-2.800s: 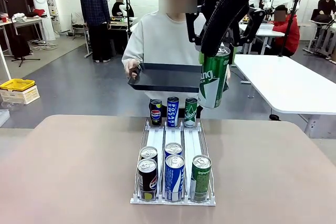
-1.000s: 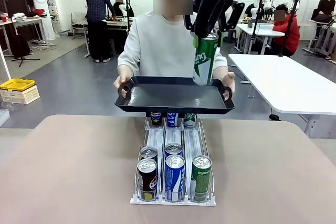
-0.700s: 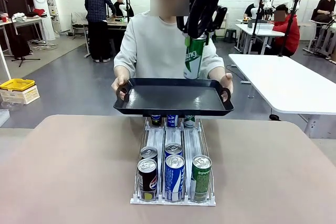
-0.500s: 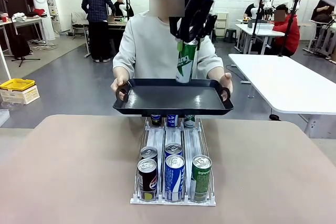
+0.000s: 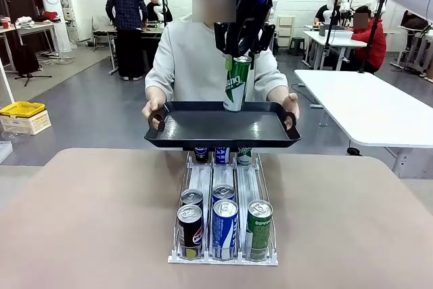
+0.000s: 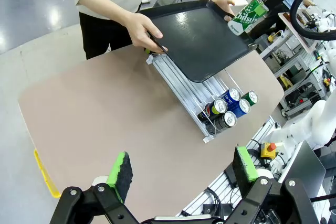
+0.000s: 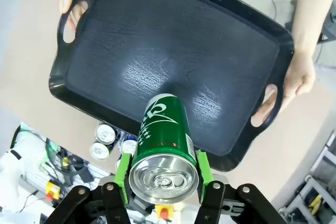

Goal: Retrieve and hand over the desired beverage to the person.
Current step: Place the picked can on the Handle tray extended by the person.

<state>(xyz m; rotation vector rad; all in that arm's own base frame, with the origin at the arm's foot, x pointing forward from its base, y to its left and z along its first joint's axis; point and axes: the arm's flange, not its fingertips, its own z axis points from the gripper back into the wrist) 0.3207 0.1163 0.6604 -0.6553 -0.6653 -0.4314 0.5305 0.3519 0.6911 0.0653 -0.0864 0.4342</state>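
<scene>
Three black Pepsi cans (image 5: 190,231), three blue cans (image 5: 224,228) and three green cans (image 5: 258,227). One black tray (image 5: 203,126), one can rack (image 5: 201,178), one table (image 5: 88,221).

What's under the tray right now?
The rack's far end, with three cans standing there. Just their lower parts show below the tray's front edge; their tops are covered. The right gripper holds a green can above the tray.
</scene>
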